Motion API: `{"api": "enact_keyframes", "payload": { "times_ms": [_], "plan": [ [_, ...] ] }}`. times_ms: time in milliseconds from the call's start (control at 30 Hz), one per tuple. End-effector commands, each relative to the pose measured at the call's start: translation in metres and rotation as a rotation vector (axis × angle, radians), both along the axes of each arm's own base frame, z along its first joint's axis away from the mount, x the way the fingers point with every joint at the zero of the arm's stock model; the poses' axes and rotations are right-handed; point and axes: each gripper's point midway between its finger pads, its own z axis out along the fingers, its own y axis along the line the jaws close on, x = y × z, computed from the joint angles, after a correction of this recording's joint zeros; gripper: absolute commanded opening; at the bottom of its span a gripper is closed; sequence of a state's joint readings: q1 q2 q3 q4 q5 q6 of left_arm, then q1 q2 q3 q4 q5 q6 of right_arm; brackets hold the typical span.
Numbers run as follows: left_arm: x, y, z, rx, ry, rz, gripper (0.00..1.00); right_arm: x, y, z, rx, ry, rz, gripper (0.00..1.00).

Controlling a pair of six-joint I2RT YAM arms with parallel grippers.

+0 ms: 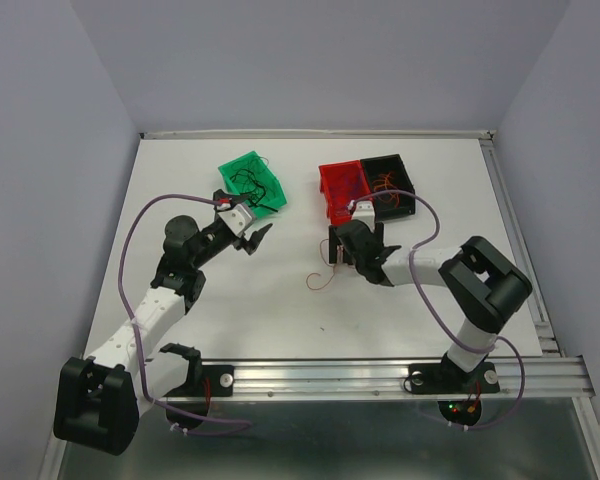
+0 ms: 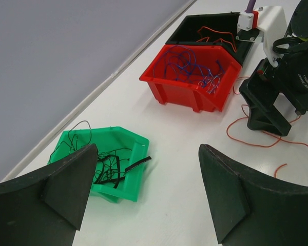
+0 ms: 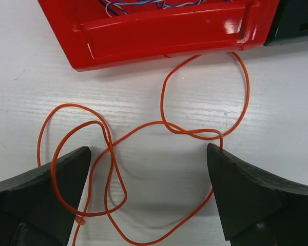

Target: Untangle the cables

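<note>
Spread wide, the right gripper (image 3: 148,151) hangs over the orange wire (image 3: 143,124) sprawled on the table (image 3: 277,102) at six o'clock of the red bin (image 3: 164,36), the left gripper (image 2: 148,148) open and empty too — pinch where the loops cross and that knot could tighten.

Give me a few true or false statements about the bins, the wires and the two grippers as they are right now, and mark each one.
1. The green bin holds black wires. True.
2. The red bin is empty. False: blue-purple wires lie in it.
3. The right gripper is shut on the orange wire. False: it is open, and the wire lies loose on the table below it.
4. The left gripper is open and holds nothing. True.
</note>
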State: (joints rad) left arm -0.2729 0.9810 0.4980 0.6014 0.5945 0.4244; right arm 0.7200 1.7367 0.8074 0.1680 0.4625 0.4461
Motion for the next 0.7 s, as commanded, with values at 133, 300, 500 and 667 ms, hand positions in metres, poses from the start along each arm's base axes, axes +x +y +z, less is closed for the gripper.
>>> {"api": "enact_keyframes", "payload": {
  "times_ms": [133, 300, 500, 667],
  "plan": [
    [0.000, -0.002, 0.014, -0.011, -0.047, -0.019, 0.91, -0.043, -0.017, -0.032, 0.001, 0.176, -0.003, 0.33],
    [0.000, -0.002, 0.014, -0.010, -0.048, -0.021, 0.91, -0.035, -0.026, -0.013, 0.002, 0.108, -0.061, 0.01],
    [0.001, -0.002, 0.014, -0.008, -0.046, -0.022, 0.91, -0.016, -0.042, 0.074, 0.069, -0.129, -0.155, 0.01],
    [0.001, -0.004, 0.011, -0.004, -0.040, -0.028, 0.91, 0.003, -0.054, 0.156, 0.086, -0.269, -0.211, 0.01]
  ]
}}
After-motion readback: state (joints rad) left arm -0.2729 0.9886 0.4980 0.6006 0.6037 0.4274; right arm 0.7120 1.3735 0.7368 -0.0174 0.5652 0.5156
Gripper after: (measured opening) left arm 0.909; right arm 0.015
